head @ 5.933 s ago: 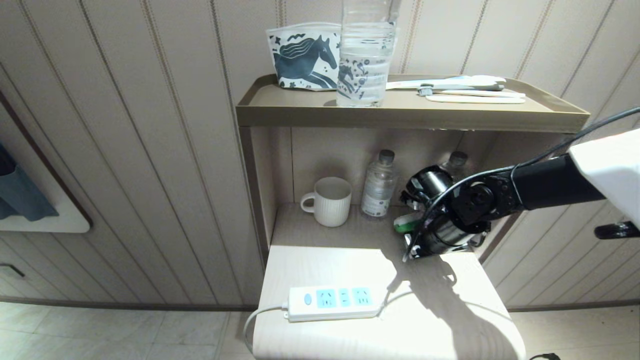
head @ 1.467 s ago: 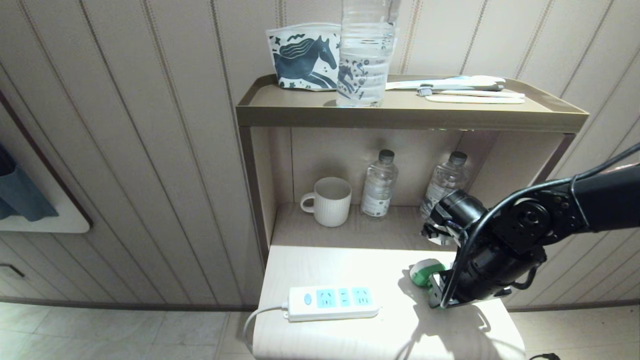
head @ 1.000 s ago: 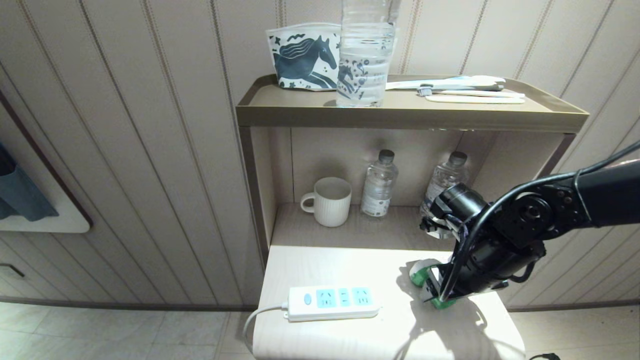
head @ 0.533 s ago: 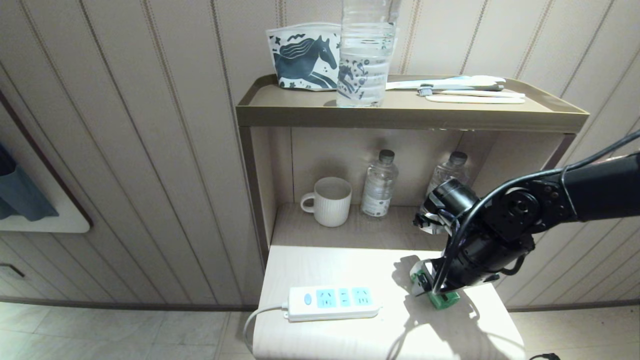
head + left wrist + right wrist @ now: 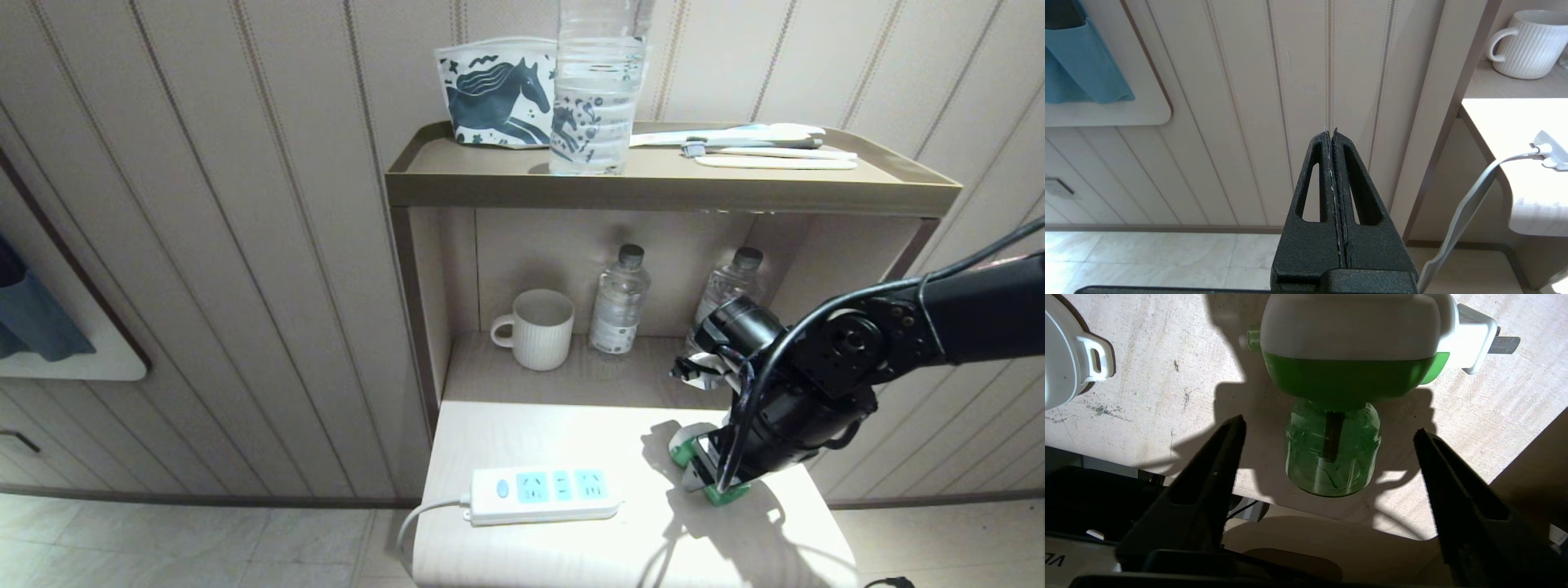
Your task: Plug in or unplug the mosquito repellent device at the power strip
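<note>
The mosquito repellent device (image 5: 1349, 367) lies on its side on the pale wooden tabletop (image 5: 522, 433), to the right of the power strip (image 5: 545, 495) and apart from it, nearer the table's right edge, with no socket occupied. The right gripper (image 5: 709, 474) hangs over the device with its black fingers (image 5: 1208, 477) spread wide on either side of the translucent green liquid bottle (image 5: 1332, 453), touching neither flank as far as the right wrist view shows. The white-and-green housing sits above the bottle in that view, and the white plug block (image 5: 1472, 339) with a metal prong juts from one end, pointing away from the gripper.

The unit looks like light, rigid moulded plastic with smooth, probably slippery faces; the little bottle seems the weaker part, liable to twist or unscrew if squeezed alone. A hold across the broad housing, close to the plug, would likely give better control for pressing the prongs into a socket panel of the strip. Lying flat, the device would first need turning so its prongs face down.

The left gripper (image 5: 1333, 163), fingers pressed together, is parked well to the left of the power strip, facing the panelled wall
</note>
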